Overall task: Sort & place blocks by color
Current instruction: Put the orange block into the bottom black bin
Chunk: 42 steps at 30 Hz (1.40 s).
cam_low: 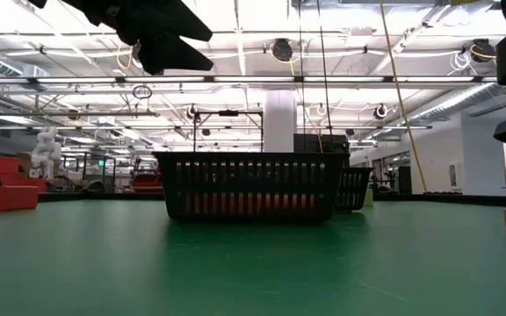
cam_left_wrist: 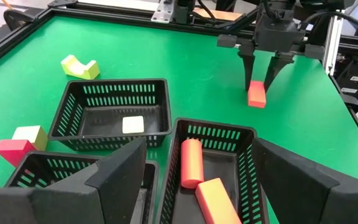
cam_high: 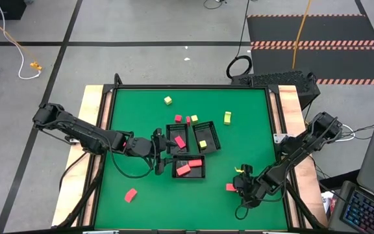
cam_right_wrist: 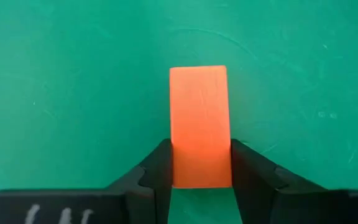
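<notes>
Clamping a red bar block [cam_right_wrist: 198,124] between both fingers, right end effector [cam_high: 241,185] low over bare green tabletop [cam_high: 141,130] near its right front edge, left end effector [cam_high: 156,151] spread wide beside three mesh trays [cam_high: 188,166], remaining blocks [cam_high: 168,100] scattered apart.

In the right wrist view, the near end of the red bar [cam_right_wrist: 198,124] is in plain view between the right gripper's [cam_right_wrist: 199,177] fingers [cam_right_wrist: 157,171], and the picture's edge cuts the fingers off. In the left wrist view, the nearest red block [cam_left_wrist: 215,199] in the tray [cam_left_wrist: 247,134] runs off the picture's edge, and the left gripper's [cam_left_wrist: 194,186] fingers cover part of two trays. In the low view, the front tray's [cam_low: 249,186] mesh wall screens its red contents to a blur.
</notes>
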{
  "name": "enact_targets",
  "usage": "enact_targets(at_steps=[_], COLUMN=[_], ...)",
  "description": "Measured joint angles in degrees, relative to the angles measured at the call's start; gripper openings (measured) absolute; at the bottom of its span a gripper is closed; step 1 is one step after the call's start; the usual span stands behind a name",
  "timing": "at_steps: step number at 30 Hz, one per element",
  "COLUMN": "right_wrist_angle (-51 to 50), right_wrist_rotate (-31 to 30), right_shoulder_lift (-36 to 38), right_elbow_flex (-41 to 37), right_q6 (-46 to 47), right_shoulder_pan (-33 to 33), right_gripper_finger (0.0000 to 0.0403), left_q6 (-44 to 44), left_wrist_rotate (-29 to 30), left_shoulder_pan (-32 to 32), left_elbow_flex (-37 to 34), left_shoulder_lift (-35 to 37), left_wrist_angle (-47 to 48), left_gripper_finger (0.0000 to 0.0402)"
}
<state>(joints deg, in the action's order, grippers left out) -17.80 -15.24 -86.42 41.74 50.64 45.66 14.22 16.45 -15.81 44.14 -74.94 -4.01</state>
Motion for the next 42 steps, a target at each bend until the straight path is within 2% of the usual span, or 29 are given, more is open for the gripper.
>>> enact_targets(at_steps=[2,7,11,14,18,25,30,42], right_wrist_angle=[0.06,1.56,8.02,13.22,20.81,33.17,36.14,36.41], right_wrist_rotate=[-1.97,-11.94,-13.05,-12.55,-8.95,-0.75,1.25,1.76], right_shoulder_lift=[1.69,7.33,9.34,9.15,7.78,0.3,-3.42,-3.53], right_elbow_flex=[0.16,2.39,2.65,2.66,2.66,2.66,2.66,2.66], right_q6=[-2.38,-12.5,-22.26,-29.28,-36.2,-40.75,-40.8,-39.81], right_shoulder_pan=[-0.42,-2.74,-7.03,-10.42,-15.25,-22.25,-24.05,-25.13], right_gripper_finger=[0.0117,0.0117,0.0117,0.0117,0.0117,0.0117,0.0117,0.0117], left_q6=[-0.02,-0.2,-0.2,-0.16,0.85,2.89,2.45,1.09], left_wrist_rotate=[-0.01,-0.02,-0.02,-0.02,-0.09,-0.08,0.04,3.14], left_shoulder_pan=[0.0,0.0,-0.02,-0.02,-0.02,-0.4,-1.59,-3.98], left_elbow_flex=[0.0,0.0,0.0,0.0,0.0,0.0,0.0,0.0], left_shoulder_lift=[-0.02,-0.02,-0.02,-0.02,-0.04,-0.06,0.04,2.16], left_wrist_angle=[0.0,0.0,0.01,0.24,2.86,7.97,7.93,6.93], left_gripper_finger=[0.0291,0.0291,0.0291,0.0292,0.0292,0.0292,0.0292,0.0292])
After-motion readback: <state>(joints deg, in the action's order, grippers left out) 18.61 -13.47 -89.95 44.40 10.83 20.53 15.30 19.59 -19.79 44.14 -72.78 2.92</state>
